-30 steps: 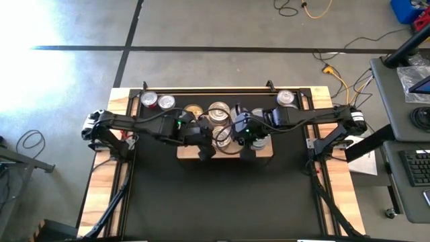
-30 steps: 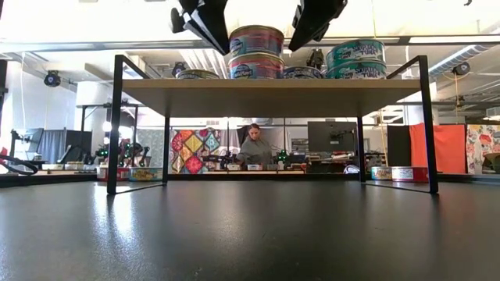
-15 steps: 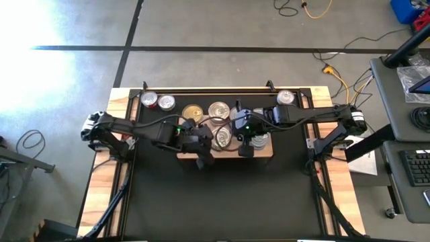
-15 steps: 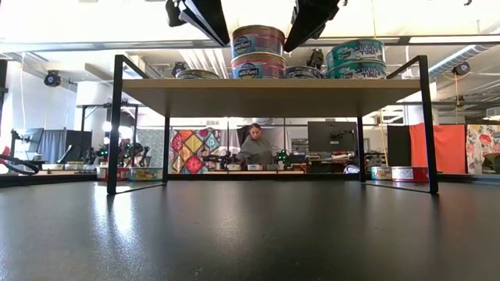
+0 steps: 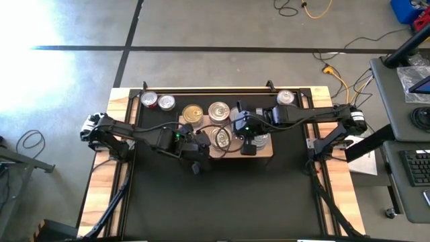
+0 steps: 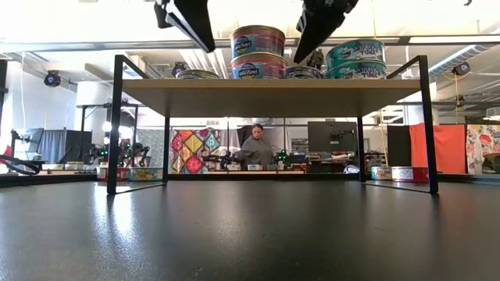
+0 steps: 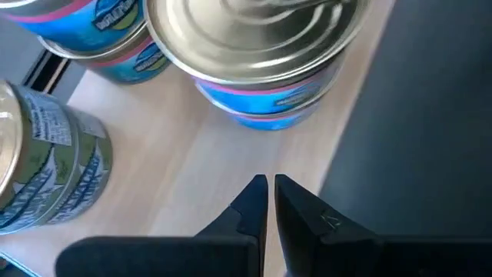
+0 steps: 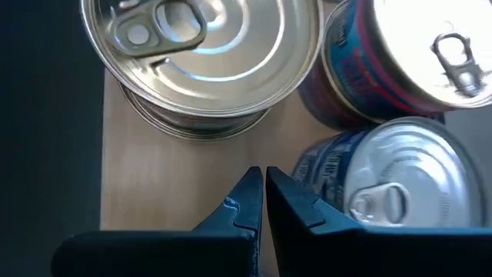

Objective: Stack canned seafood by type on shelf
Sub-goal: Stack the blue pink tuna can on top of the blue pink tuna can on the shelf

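Observation:
The shelf (image 5: 265,152) is a pale wood board on black legs, standing on the black mat. Several tins of canned seafood stand on it: a gold-lidded one (image 5: 193,113), a silver one (image 5: 218,111), a two-high blue-and-pink stack (image 6: 256,53) and a teal stack (image 6: 355,58). My left gripper (image 7: 269,188) is shut and hangs above the shelf's near edge, to the left of the blue-and-pink stack (image 7: 261,69). My right gripper (image 8: 264,185) is shut above the board, between a silver-lidded tin (image 8: 204,54) and a blue tin (image 8: 384,185). Neither touches a tin.
Loose tins sit on the mat at the far left (image 5: 157,101) and far right (image 5: 285,99). The shelf's black legs (image 6: 116,125) stand at its corners, with open mat (image 5: 222,202) beneath and in front. A person (image 6: 254,148) sits in the room beyond.
My left gripper has drawn away from the blue-and-pink stack toward the table's left and near edge, still shut. The tins stay where they were.

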